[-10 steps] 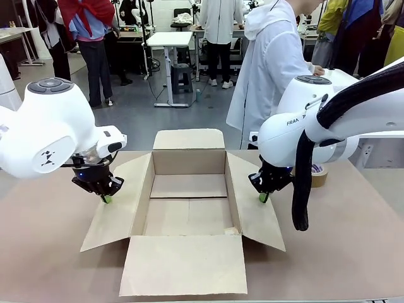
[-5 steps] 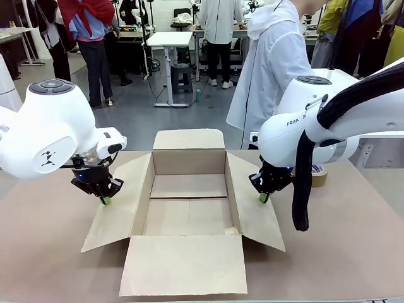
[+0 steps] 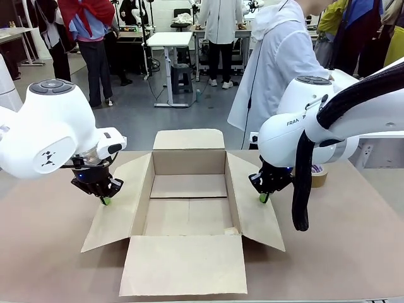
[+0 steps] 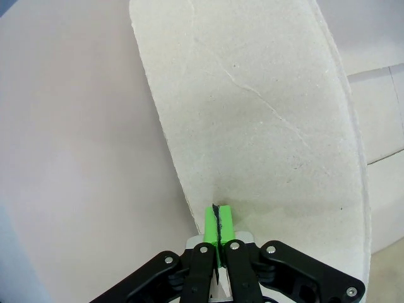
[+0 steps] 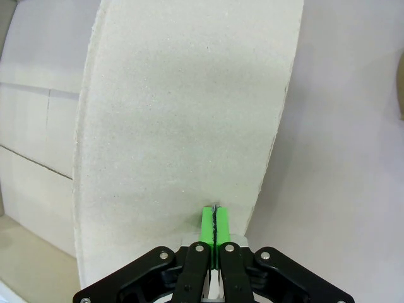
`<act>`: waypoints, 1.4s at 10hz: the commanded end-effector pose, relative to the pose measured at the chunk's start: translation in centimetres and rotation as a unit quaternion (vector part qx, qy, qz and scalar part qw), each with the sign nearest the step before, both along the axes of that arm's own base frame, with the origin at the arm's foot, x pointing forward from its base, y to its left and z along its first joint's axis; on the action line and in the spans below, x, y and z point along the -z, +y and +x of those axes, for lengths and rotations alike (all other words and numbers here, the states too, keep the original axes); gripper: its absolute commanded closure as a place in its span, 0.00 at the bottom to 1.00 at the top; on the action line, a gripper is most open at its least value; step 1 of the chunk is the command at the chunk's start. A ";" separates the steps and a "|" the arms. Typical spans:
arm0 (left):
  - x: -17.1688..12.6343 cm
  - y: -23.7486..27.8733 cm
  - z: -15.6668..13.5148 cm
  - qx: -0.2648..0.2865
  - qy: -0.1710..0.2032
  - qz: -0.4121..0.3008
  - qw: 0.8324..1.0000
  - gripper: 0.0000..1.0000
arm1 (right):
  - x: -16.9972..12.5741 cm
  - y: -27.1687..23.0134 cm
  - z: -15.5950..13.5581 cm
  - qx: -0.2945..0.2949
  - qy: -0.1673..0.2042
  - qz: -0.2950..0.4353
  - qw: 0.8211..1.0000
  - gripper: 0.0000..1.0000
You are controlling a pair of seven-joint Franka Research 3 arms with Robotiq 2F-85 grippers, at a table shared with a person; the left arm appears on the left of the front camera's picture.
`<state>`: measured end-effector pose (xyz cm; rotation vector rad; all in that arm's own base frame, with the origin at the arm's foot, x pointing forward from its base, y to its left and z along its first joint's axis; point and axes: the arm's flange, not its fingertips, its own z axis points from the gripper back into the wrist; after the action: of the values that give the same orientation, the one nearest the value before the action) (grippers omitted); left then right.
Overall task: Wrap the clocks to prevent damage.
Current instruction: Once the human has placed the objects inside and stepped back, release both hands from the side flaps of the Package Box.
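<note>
Open brown cardboard box (image 3: 188, 163) sits mid-table, its flaps spread outward.

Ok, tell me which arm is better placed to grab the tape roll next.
Right, probably. The tape roll lies just beyond the right end effector, on that side of the cardboard box. The left end effector sits across the box; both are shut.

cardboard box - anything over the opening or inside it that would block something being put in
Nothing visible does. The cardboard box stands fully opened, and its floor is bare. The left gripper and right gripper, both shut, sit at its side flaps, outside the opening.
</note>
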<state>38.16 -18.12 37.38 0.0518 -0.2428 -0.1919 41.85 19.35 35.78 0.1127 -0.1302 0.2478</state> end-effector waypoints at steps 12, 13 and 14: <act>0.1 0.1 -0.2 -0.001 0.003 0.003 1.000 0.99 | 0.2 -0.1 -0.1 0.005 0.002 -0.001 1.000 0.99; 0.1 0.1 -0.2 -0.001 0.003 0.003 1.000 0.99 | 0.2 -0.1 -0.1 0.005 0.002 -0.001 1.000 0.99; 0.1 0.1 -0.2 -0.001 0.003 0.003 1.000 0.99 | 0.2 -0.1 -0.1 0.005 0.002 -0.001 1.000 0.99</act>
<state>38.16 -18.12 37.38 0.0518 -0.2427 -0.1919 41.85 19.35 35.78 0.1127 -0.1302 0.2478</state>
